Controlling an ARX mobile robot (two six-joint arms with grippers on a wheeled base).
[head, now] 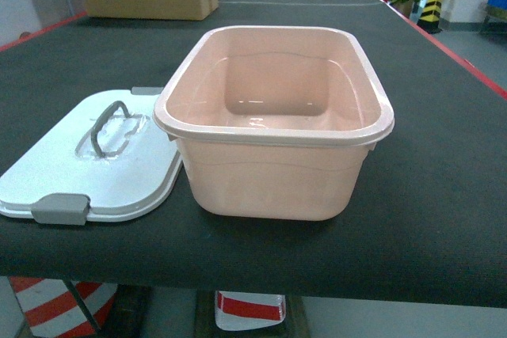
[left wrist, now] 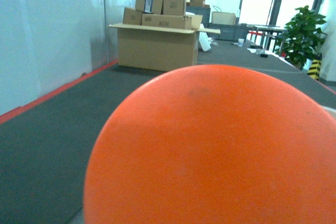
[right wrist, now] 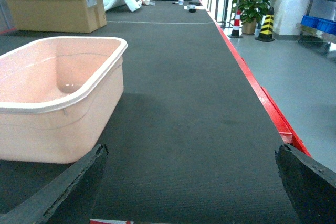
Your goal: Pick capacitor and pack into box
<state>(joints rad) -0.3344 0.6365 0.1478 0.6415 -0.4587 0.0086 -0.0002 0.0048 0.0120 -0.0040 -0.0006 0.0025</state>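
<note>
While the capacitor fills my left wrist view, I cannot tell that end effector's grip; my right end effector stands spread. Box sits open on the surface (lid beside it).

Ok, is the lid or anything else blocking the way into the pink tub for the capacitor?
Nothing visible blocks it. The box stands open and looks empty inside, and its lid lies flat on the table beside it, clear of the opening. The capacitor fills the left wrist view, very close to that camera.
</note>
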